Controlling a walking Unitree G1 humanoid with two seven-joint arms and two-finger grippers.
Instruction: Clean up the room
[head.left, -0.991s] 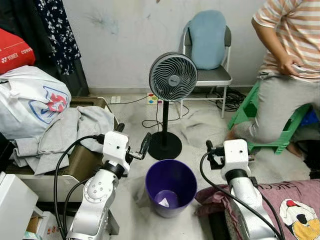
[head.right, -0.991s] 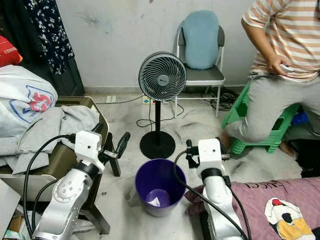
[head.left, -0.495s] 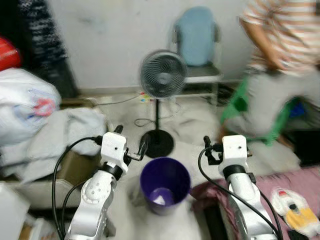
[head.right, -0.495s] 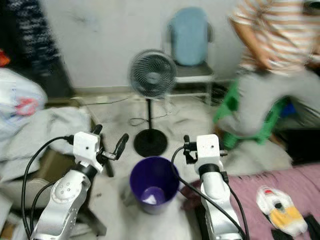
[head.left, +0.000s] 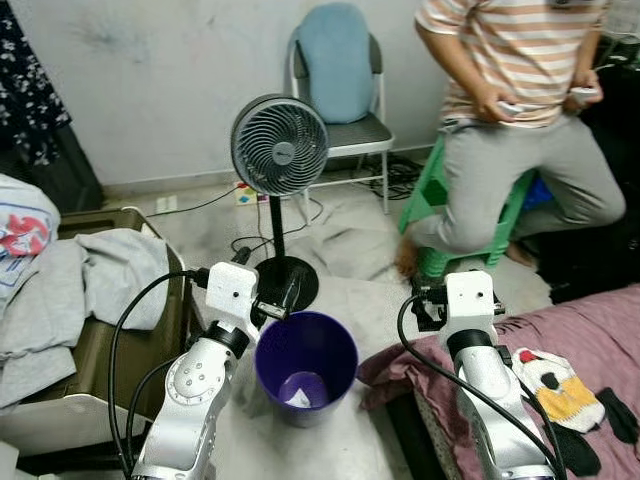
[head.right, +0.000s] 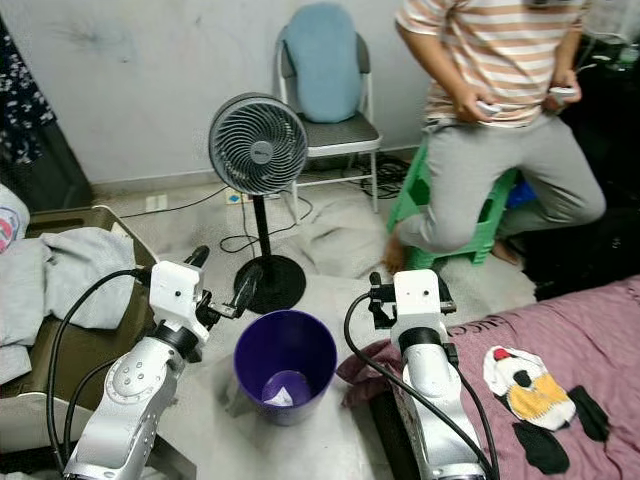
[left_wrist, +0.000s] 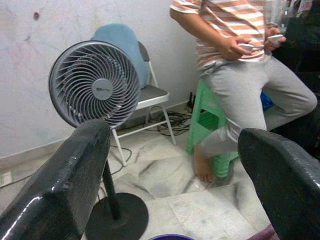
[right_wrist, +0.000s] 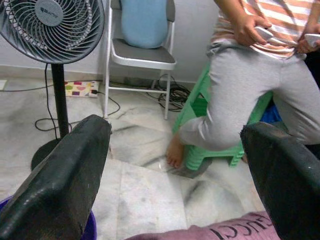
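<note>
Purple bin (head.left: 306, 366) stands on the marble floor (head.left: 350, 250) between the two arms, and a small piece of white paper (head.left: 297, 398) lies at its bottom. Left end effector (head.left: 265, 285) is held high at the left of the bin, its two black fingers spread apart and holding nothing. Right end effector (right_wrist: 172, 175) is raised to the right of the bin, over the edge of a pink blanket (head.left: 590, 330); its fingers are also spread wide and empty. Behind the bin stands a grey pedestal fan (head.left: 279, 146) on a round black base, and behind the fan a folding chair (head.left: 340, 90) with a blue cushion is against the wall. A person (head.left: 520, 110) in a striped shirt and grey trousers sits on a green stool (head.left: 432, 210) at the right. Socks (head.left: 560, 385) lie on the blanket, some yellow and white, some black. At the left, grey clothes (head.left: 70, 290) lie over an open olive box (head.left: 110, 345).
</note>
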